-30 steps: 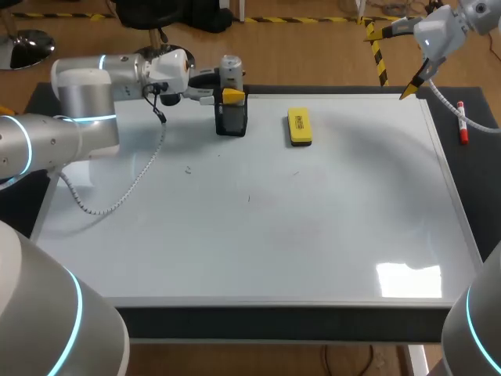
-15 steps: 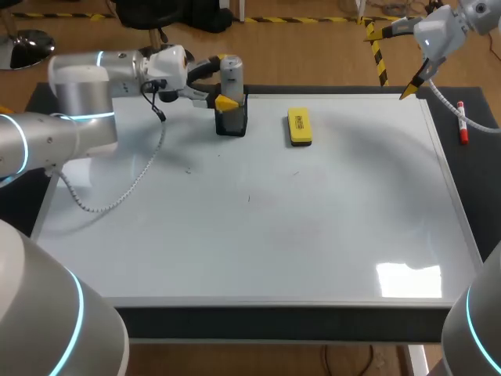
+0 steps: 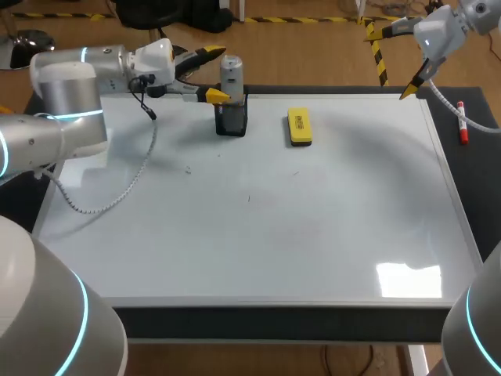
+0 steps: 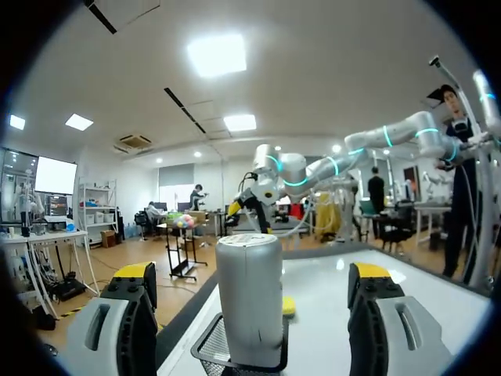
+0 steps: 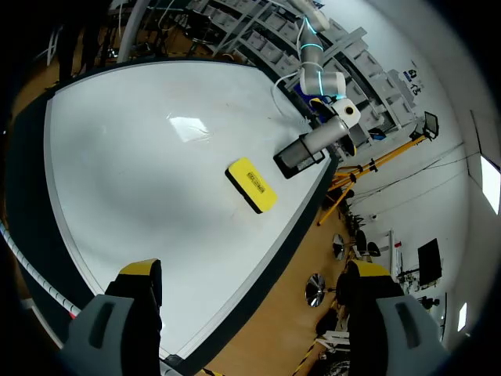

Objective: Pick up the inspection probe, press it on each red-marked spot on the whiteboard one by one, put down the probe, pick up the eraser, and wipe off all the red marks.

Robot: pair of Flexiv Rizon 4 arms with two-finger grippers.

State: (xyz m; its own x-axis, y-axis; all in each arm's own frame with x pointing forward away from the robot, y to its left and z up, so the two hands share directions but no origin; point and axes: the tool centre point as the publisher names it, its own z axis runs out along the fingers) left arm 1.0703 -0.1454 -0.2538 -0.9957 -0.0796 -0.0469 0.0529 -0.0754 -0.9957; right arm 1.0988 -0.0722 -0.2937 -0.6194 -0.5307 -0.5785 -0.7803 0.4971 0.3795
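Probe (image 3: 231, 77): grey cylinder, upright in a black mesh holder (image 3: 232, 119) at the whiteboard's far edge.
Eraser (image 3: 299, 127): yellow block lying flat on the whiteboard (image 3: 266, 219), near the holder, apart from it.
Red marks: none visible on the board in the head view; only a few faint dark specks.
Left pincer (image 3: 210, 74): spread, level with the probe, just beside it on the left arm's side; fingers not touching it.
Right pincer (image 3: 413, 86): spread, holding nothing, above the board's far right corner.
Pen (image 3: 462, 123): red-and-white, on the table off the board's right edge.
Step in hand: judged, the scene fits either an approach to grip the probe or a release into the holder; a board without red suits a late stage, yet the eraser lies unheld.
Left wrist view: probe (image 4: 249, 298) stands centred ahead of the pincer's gap, clear space at both fingers; the head view shows this less plainly.
Right wrist view: eraser (image 5: 252, 186) and holder (image 5: 297, 155) side by side.
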